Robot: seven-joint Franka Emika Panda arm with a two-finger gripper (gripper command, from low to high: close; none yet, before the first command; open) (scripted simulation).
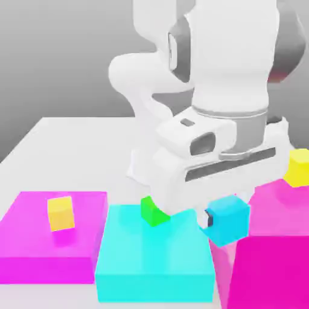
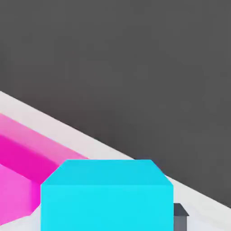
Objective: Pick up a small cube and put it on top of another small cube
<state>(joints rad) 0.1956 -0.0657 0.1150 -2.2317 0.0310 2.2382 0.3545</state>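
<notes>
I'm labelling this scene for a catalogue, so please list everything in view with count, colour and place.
orange-yellow cube: one, on the magenta block
magenta block: one, exterior view's left
green cube: one, on the large cyan block
large cyan block: one, centre
small cyan cube: one, at the gripper
yellow cube: one, exterior view's right
pink block: one, exterior view's right
table: one, whitish, underneath
arm: one, white
gripper: one, white
</notes>
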